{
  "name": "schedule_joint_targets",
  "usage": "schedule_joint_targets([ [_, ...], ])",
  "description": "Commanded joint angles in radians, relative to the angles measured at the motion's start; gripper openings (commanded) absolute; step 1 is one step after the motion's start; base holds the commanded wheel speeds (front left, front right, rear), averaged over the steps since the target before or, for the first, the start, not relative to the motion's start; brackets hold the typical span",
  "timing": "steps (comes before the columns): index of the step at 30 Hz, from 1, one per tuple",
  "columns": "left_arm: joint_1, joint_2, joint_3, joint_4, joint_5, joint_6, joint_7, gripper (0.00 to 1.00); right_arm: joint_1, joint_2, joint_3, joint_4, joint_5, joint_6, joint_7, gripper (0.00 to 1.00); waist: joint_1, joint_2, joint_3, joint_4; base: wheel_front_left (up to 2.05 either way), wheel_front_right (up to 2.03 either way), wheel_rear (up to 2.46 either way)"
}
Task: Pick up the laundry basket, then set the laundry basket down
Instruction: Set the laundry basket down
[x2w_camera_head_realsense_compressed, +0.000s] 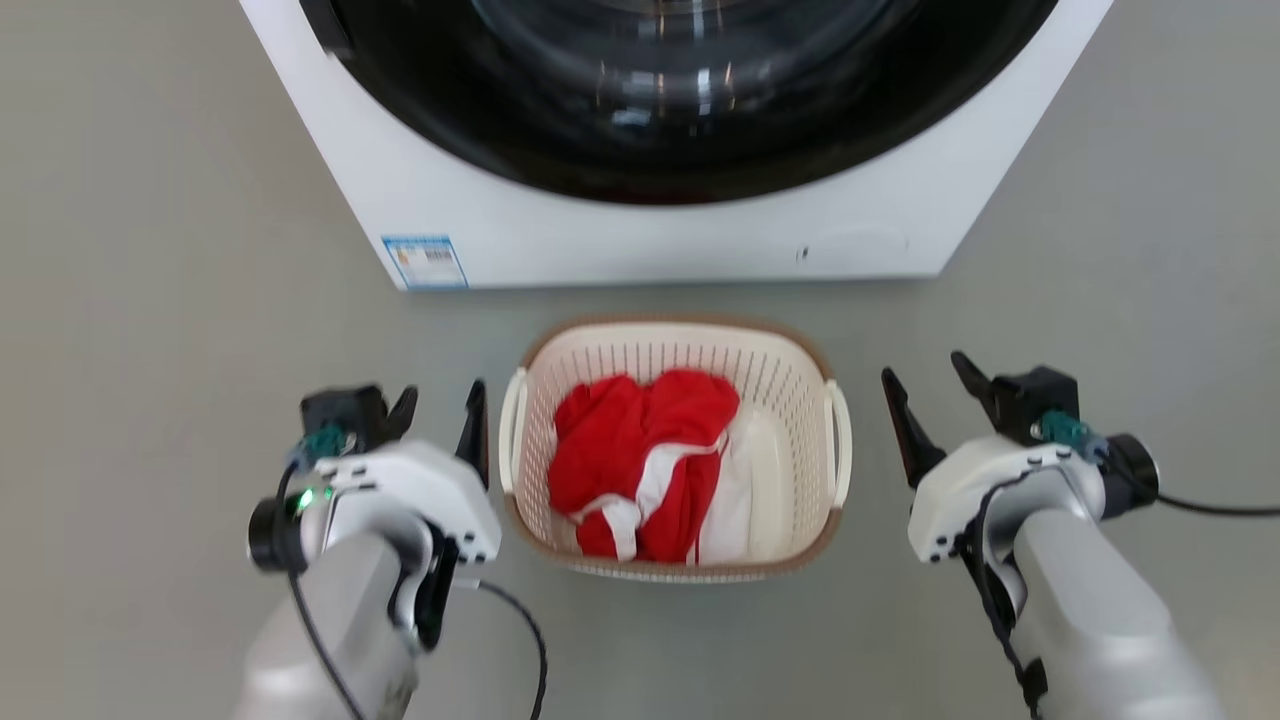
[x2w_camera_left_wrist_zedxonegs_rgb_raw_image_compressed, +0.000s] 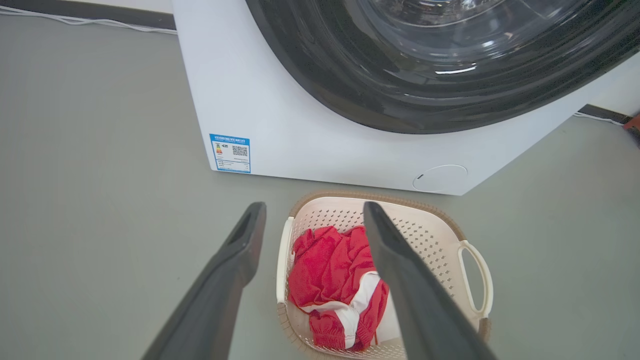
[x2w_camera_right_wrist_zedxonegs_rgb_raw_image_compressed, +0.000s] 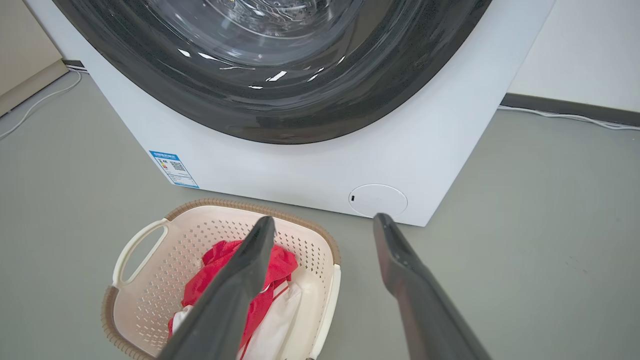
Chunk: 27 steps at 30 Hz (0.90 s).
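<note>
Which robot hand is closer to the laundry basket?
Left. The left gripper sits right beside the laundry basket, at its left side. The right gripper hangs a bit farther off its right side.

A white washing machine (x2w_camera_head_realsense_compressed: 680, 240) is standing on a grey floor (x2w_camera_head_realsense_compressed: 150, 300), its round dark glass door (x2w_camera_head_realsense_compressed: 690, 90) catching bright highlights. 1 blue-edged label (x2w_camera_head_realsense_compressed: 425, 262) is sitting at the front panel's lower left corner in the head view. 1 round white cover (x2w_camera_right_wrist_zedxonegs_rgb_raw_image_compressed: 378, 200) is lying flush near the lower right corner. A red garment with white trim (x2w_camera_head_realsense_compressed: 640, 450) is lying bunched just in front of the machine. A white cable (x2w_camera_right_wrist_zedxonegs_rgb_raw_image_compressed: 570, 117) is running along dark skirting (x2w_camera_right_wrist_zedxonegs_rgb_raw_image_compressed: 575, 104) beneath a pale wall (x2w_camera_right_wrist_zedxonegs_rgb_raw_image_compressed: 590, 50).
</note>
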Motion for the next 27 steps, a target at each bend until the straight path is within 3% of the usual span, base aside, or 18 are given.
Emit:
schedule_joint_targets([
  [1, 0.040, 0.036, 0.056, -0.054, 0.022, 0.004, -0.006, 1.00, 0.038, 0.014, 0.016, -0.041, -0.008, 0.002, -0.014, 1.00, 0.0000, 0.0000, -0.072, 0.001, 0.00, 0.00, 0.00],
  [12, 0.262, 0.045, 0.210, -0.258, 0.124, -0.004, -0.006, 1.00, 0.183, 0.011, -0.026, -0.212, -0.055, 0.002, -0.014, 1.00, 0.0000, 0.0000, -0.193, 0.017, 0.00, 0.00, 0.00],
  [27, 0.468, 0.039, 0.351, -0.448, 0.186, 0.007, -0.006, 1.00, 0.396, -0.006, -0.050, -0.443, -0.058, 0.002, -0.014, 1.00, 0.0000, 0.0000, -0.299, 0.018, 0.00, 0.00, 0.00],
])
